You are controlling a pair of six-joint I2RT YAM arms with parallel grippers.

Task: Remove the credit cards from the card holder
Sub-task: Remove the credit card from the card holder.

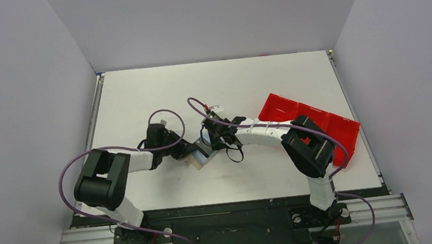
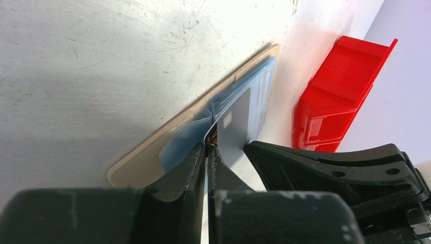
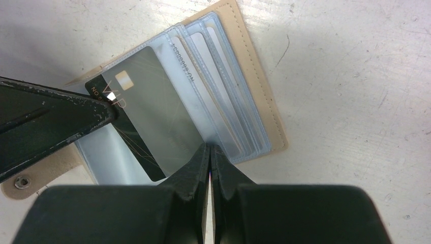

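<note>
You are working the extraction step. The holder (image 3: 256, 101) is lying open on the tabletop (image 3: 356, 76) between both arms. Your left claw (image 2: 208, 146) is clamping the edge of the cards (image 3: 152, 122) that are protruding from the sleeves (image 3: 228, 117). Your right claw (image 3: 209, 152) is pressed together at the sleeves' edge; what it is pinching, I cannot tell. The next move is calling for a flat outward pull, with the holder restrained.

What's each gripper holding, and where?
Left gripper pinches the grey card at its chip end; right gripper seems to pinch the card holder at its sleeve edges.
</note>
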